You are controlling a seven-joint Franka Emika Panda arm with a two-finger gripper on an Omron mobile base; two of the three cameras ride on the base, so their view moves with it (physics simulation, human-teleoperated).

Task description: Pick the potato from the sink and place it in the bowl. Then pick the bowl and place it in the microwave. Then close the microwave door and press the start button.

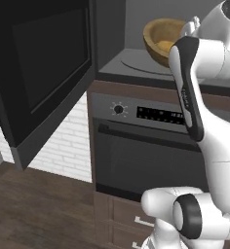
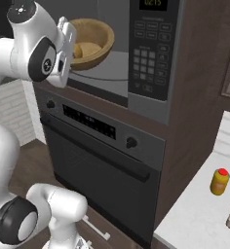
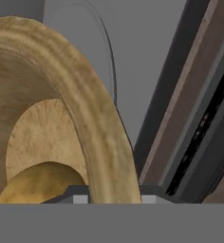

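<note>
Tool: the tool (image 3: 109, 198) is gripping the bowl (image 1: 162, 41) by its thick rim; in the hand view one dark fingertip is sitting on the inner side of the rim and the other on the outer side.
Bowl: the tan wooden bowl is being held tilted, its opening facing partly sideways, inside the open microwave (image 2: 151, 58) and over the round turntable plate (image 1: 136, 64); whether its underside is touching the plate I cannot tell.
Potato: the potato (image 2: 87, 49) is lying inside the bowl, low against its floor; in the hand view it is showing as a yellowish-brown lump just beside the inner fingertip.
Microwave: the grey cavity is standing open, with the keypad panel (image 2: 147, 58) to its right in the right base view and a lit display above the keys.
Microwave door: the microwave door (image 1: 41, 73) is hanging wide open to the left in the left base view, its dark glass window facing the room.
Oven: the oven (image 2: 107, 170) with round knobs and a bar handle is sitting directly below the microwave, its door shut.
Arm: the white arm is reaching up from the base, its wrist level with the cavity mouth.
Worktop: a pale worktop (image 2: 195, 219) is running along the right of the right base view, carrying a small yellow bottle (image 2: 219, 181) with a red cap, well apart from the microwave.
Floor: dark wood planks are lying below the oven, with white brick wall behind the open door.
</note>
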